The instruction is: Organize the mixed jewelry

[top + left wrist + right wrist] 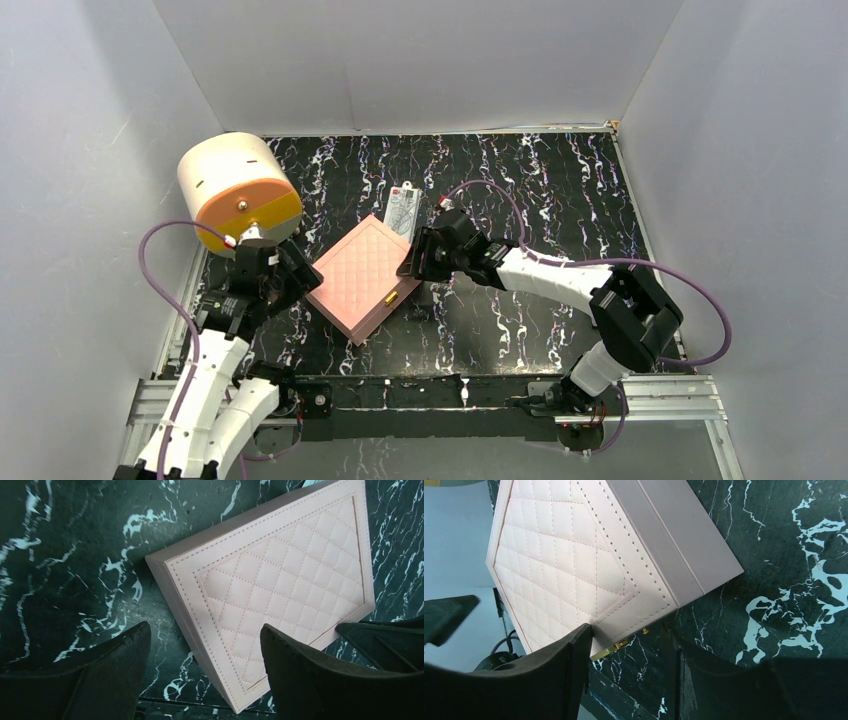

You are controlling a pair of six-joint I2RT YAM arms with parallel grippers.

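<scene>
Two grippers at a closed pink quilted box [362, 277] on the black marble table [520, 190], left gripper [205, 631] spread wide over the box's left corner, right gripper [629, 632] parted beside its gold clasp [611, 649], neither holding anything, clear packet [404, 208] just behind the box, mixed jewelry too small to make out.

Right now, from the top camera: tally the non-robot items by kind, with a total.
Pink quilted box with gold clasp: 1
Clear flat packet with white card: 1
Cream cylinder with orange face: 1
Loose jewellery pieces visible: 0
Total: 3
</scene>
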